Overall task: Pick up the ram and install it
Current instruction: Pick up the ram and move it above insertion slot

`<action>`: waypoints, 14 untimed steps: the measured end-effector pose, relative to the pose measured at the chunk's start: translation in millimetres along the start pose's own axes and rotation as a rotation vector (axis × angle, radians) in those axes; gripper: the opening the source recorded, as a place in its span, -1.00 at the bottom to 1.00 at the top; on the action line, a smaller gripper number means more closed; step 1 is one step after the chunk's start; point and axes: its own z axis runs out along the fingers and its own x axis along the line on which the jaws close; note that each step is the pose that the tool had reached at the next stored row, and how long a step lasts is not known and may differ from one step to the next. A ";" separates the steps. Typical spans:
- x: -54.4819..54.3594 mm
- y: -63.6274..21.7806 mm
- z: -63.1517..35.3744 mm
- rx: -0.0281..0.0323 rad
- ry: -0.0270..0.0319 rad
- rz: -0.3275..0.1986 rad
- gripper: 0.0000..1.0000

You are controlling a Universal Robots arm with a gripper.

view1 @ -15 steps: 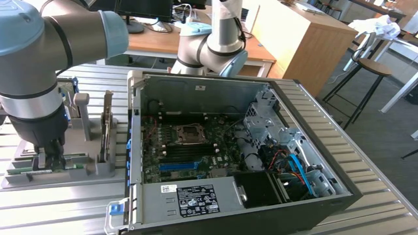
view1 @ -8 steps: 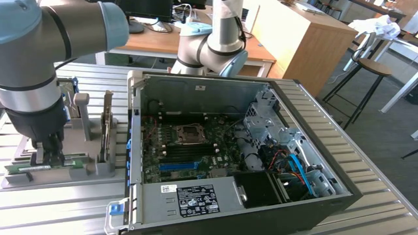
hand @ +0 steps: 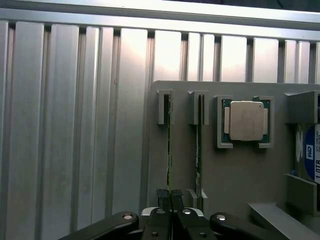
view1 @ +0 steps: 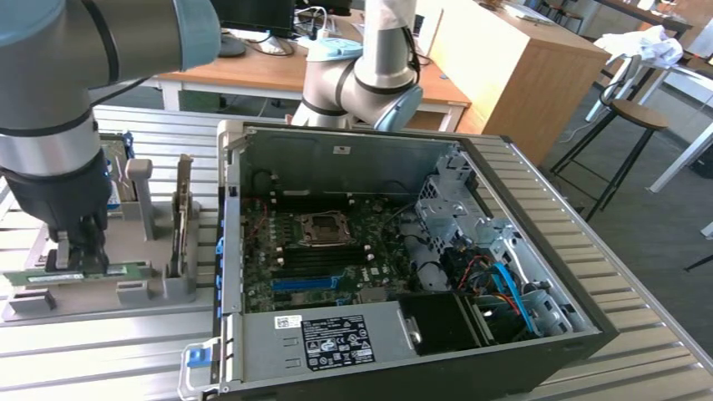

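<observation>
The ram (view1: pixel 117 271) is a long thin green stick held lengthwise at the front of the grey holder (view1: pixel 150 292), on the exterior view's left. My gripper (view1: pixel 80 261) comes straight down on it, its dark fingers shut on the stick near its middle. In the wrist view the ram (hand: pixel 169 145) is edge-on, running up from between my closed fingertips (hand: pixel 162 197); my gripper (hand: pixel 169 199) is shut on it. The stick is already lifted a little above its slot.
A second green stick (view1: pixel 182 213) stands in the holder, also seen edge-on (hand: pixel 198 145). A silver processor chip (hand: pixel 246 121) and a blue-labelled drive (hand: pixel 310 155) rest in the holder. The open computer case (view1: pixel 234 251) with its motherboard (view1: pixel 334 259) lies on the exterior view's right.
</observation>
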 end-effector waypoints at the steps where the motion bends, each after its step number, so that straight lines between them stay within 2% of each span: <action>1: -0.1 0.0 -2.0 0.0001 0.0000 0.005 -0.77; 14: -1.2 0.0 -28.7 0.0028 -0.0011 0.067 -0.77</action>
